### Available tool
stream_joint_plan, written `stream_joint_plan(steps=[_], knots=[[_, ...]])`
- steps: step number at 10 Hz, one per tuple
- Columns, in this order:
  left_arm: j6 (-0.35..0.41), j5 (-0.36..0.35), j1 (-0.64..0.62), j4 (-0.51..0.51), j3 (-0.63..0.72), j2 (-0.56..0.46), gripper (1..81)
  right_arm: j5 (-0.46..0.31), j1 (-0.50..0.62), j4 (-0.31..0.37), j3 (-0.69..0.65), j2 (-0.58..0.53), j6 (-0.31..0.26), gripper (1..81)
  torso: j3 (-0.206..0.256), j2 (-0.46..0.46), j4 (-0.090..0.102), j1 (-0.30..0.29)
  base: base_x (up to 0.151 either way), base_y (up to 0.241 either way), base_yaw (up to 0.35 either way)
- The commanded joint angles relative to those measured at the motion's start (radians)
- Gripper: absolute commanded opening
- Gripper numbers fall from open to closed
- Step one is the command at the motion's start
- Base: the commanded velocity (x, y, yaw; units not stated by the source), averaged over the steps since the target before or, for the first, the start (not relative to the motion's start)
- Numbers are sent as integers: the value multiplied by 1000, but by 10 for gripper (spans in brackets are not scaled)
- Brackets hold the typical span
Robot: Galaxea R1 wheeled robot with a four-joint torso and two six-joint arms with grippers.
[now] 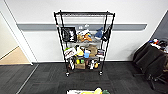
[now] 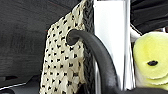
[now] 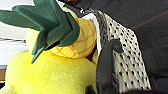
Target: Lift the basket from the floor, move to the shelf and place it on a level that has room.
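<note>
Basket [image 3: 125, 52] holds plush pineapple [image 3: 75, 42] — shelf [image 1: 83, 42] tiers crowded below.

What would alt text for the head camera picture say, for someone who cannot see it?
A tall black wire shelf on casters stands against a pale wall, its middle and lower tiers crowded with toys and packets, its top level bare. At the near edge, the basket shows above dark carpet floor.

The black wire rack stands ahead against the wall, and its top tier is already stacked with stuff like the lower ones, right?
Not quite. The black wire rack stands ahead against the wall, but the head view shows its top tier bare; only lower tiers hold clutter.
</note>
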Motion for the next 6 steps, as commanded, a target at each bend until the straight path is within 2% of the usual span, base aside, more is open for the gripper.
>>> stream_joint_plan(steps=[1, 2, 3, 4, 5, 6], knots=[[4, 15, -129, -33, 46, -29, 10, -25, 117, 23, 44, -28, 10, 10, 90, 95, 0, -17, 0, 0, 0], [4, 12, -124, -32, 45, -26, 10, -25, 115, 23, 42, -28, 10, 10, 106, 28, 0, -5, 0, 0, 0], [4, 14, -124, -32, 45, -26, 10, -25, 114, 23, 41, -28, 8, 10, 43, 47, 0, -8, 0, 0, 0], [4, 12, -124, -32, 43, -24, 10, -25, 114, 23, 41, -28, 10, 10, 47, 56, 0, -9, 0, 0, 0], [6, 14, -124, -30, 43, -21, 10, -25, 114, 23, 41, -28, 10, 10, 56, 62, 0, -9, 0, 0, 0], [8, 17, -124, -29, 41, -21, 10, -25, 111, 23, 41, -28, 10, 10, 133, 62, 0, -9, 0, 0, 0]])
